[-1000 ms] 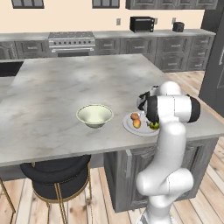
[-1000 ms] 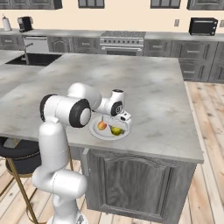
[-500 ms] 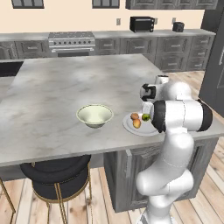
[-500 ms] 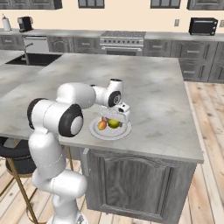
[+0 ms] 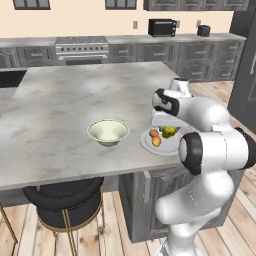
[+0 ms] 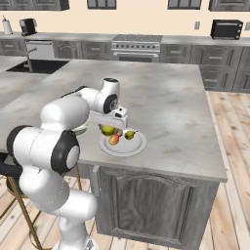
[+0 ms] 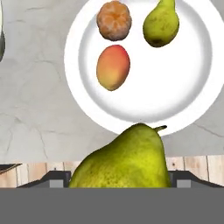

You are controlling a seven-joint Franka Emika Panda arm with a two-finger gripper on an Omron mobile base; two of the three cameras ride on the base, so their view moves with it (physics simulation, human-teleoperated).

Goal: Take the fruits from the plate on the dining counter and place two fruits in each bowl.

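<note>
1. The pincer (image 7: 120,186) is closed on a yellow-green pear (image 7: 124,159). In the hand view the fruit swells up between the dark finger tips at the bottom, and in the right base view it hangs just under the hand, lifted above the plate (image 6: 138,147).
2. Three fruits lie on the white plate in the hand view: a ribbed orange fruit (image 7: 114,20) at about 11 o'clock, a second pear (image 7: 161,23) at 1 o'clock, and a red-orange mango (image 7: 113,67) toward 9 o'clock of centre. None touches another.
3. The plate sits near the front edge of the dining counter (image 5: 75,100); wood floor shows just past that edge.
4. One cream bowl (image 5: 108,132) stands on the counter at 9 o'clock of the plate in the left base view, near but apart. It is empty.
5. Step in hand, as I judge it: the first fruit is picked and ready to carry. The next move calls for swinging the pear across to the bowl, then lowering before letting go.
6. The arm is folded tightly, elbow bulging toward the cameras, wrist reaching over the plate with the hand pointing straight down.
</note>
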